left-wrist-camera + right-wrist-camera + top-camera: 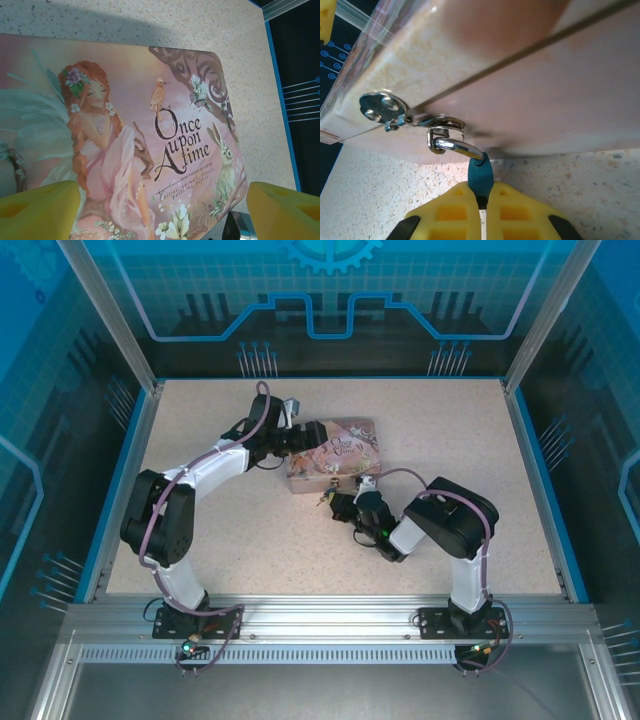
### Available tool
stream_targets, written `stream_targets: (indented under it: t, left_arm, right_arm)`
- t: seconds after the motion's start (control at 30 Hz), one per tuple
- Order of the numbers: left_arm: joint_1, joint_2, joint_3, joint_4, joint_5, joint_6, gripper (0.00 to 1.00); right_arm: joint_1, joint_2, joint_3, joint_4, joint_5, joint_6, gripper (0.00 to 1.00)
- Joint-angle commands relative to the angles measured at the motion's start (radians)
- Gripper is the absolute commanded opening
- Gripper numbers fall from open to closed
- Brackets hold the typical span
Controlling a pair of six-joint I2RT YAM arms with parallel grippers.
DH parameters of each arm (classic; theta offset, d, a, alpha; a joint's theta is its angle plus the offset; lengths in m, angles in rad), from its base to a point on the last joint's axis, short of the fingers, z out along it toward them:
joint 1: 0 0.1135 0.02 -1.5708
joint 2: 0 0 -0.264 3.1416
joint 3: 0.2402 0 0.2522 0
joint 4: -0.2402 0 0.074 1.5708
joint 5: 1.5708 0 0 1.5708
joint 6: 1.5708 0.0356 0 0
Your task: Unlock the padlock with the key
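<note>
The teal padlock (480, 175) hangs by its silver shackle (457, 146) from the hasp (442, 127) on the front wall of the pink tin (530, 75). My right gripper (481, 194) is shut on the padlock's body, with a yellow finger (451, 212) on each side. From above, the right gripper (342, 503) sits at the tin's near edge. My left gripper (160, 212) hovers open over the tin's illustrated lid (150, 125), its yellow fingertips (37, 210) wide apart. The key is hidden.
The pink tin (335, 448) lies mid-table, with the left gripper (300, 437) over its left end. Speckled tabletop (450, 430) spreads around it. Blue rails (540, 480) and glass walls border the table.
</note>
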Motion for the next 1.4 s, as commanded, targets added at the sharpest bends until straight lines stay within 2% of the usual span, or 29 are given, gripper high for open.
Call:
stream_targets:
  t: [0.0,0.4,0.6,0.83,1.1,1.37]
  left_arm:
    - [0.000,0.012,0.020,-0.023,-0.009,0.027,0.88]
    - [-0.008,0.005,-0.057,-0.003,-0.006,0.016,0.88]
    - [-0.017,0.008,-0.109,0.013,-0.014,0.018,0.88]
    - [-0.025,0.014,-0.138,0.025,-0.022,0.021,0.88]
    - [-0.038,0.029,-0.155,0.035,-0.026,0.022,0.88]
    - [-0.042,-0.040,-0.137,0.041,0.009,0.015,0.88]
  right_arm:
    - [-0.021,-0.039,-0.027,0.014,-0.001,-0.006,0.00]
    - [-0.043,-0.121,-0.058,-0.029,0.042,0.065,0.00]
    - [-0.068,-0.154,-0.062,-0.113,0.036,0.109,0.00]
    - [-0.121,-0.221,-0.071,-0.206,-0.021,0.126,0.00]
    - [-0.179,-0.298,-0.050,-0.306,-0.109,0.070,0.00]
    - [-0.181,-0.250,-0.023,-0.338,-0.172,0.088,0.00]
